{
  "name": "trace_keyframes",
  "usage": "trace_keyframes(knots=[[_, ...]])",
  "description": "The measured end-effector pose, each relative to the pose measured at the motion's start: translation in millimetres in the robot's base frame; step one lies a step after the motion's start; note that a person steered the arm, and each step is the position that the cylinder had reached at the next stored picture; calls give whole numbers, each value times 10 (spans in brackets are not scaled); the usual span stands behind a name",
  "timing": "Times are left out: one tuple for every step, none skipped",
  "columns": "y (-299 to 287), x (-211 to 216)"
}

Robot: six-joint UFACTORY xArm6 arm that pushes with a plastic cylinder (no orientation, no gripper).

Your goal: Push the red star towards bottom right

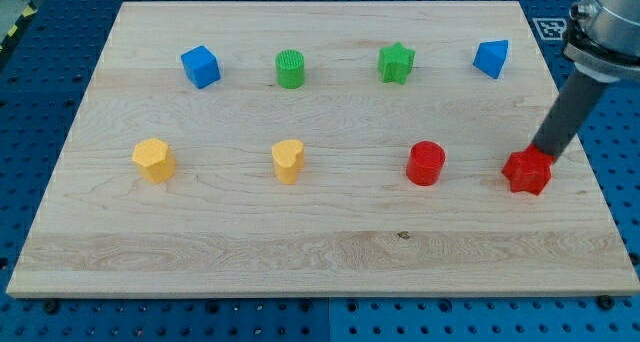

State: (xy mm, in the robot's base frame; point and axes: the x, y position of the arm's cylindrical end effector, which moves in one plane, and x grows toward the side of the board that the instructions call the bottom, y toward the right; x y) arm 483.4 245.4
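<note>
The red star [528, 172] lies at the right side of the wooden board [320, 252], near its right edge. My tip [538, 150] is at the star's upper edge, touching it from the view's top; the dark rod slants up to the view's top right. A red cylinder [426, 163] stands to the left of the star.
Along the top row are a blue cube [200, 67], a green cylinder [290, 69], a green star [396, 63] and a blue block [491, 58]. A yellow hexagon-like block [153, 160] and a yellow heart-like block [288, 160] sit in the middle row at the left.
</note>
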Motion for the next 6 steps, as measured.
trace_keyframes(knots=[[12,-195],[-163,-313],[-260,-148],[-237,159],[-87,357],[-152,202]])
